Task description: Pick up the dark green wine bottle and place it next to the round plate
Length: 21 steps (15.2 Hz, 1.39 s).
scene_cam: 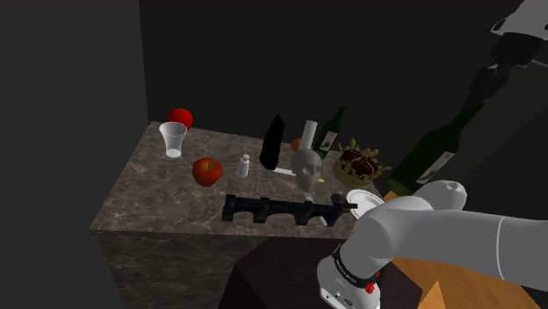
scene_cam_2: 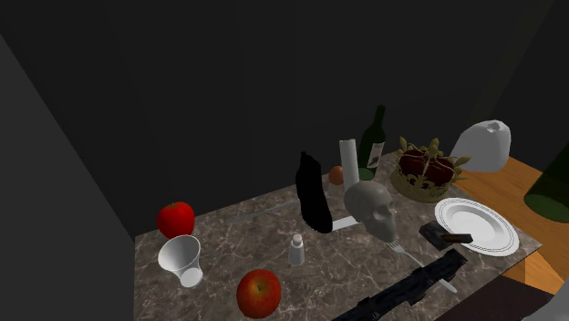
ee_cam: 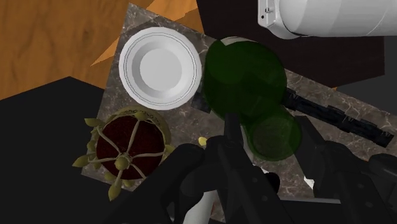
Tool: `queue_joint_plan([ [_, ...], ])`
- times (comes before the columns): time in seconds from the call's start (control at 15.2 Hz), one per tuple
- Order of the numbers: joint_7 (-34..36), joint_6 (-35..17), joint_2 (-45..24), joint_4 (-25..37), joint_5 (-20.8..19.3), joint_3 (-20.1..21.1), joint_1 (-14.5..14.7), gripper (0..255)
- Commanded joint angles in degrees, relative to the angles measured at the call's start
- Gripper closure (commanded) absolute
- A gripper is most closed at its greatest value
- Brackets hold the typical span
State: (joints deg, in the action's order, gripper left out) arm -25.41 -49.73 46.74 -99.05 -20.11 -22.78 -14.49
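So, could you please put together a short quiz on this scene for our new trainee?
1. True or false: the pincer is shut on the dark green wine bottle, holding it off the table.
2. Which thing sits closest to the round plate? A) the crown B) the white cup C) the small white vial
3. How many red apples are on the table?

Key: 1 true; 2 A; 3 two.
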Motion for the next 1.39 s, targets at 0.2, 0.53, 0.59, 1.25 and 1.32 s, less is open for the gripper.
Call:
queue_joint_plan([
  [0.2,1.0,-3.1,3.4,-6.4,-0.4,-0.1,-0.6,255],
  [0.53,1.8,-6.0,6.5,-12.4,-0.8,-0.5,-1.2,255],
  [0.59,2.0,-6.6,7.0,-13.6,-1.0,-0.5,-1.3,255],
  [1.25,3.3,-12.1,12.5,-24.4,-2.3,-1.8,-2.4,255],
  [1.32,3.4,-12.6,13.0,-25.5,-2.5,-1.9,-2.5,255],
])
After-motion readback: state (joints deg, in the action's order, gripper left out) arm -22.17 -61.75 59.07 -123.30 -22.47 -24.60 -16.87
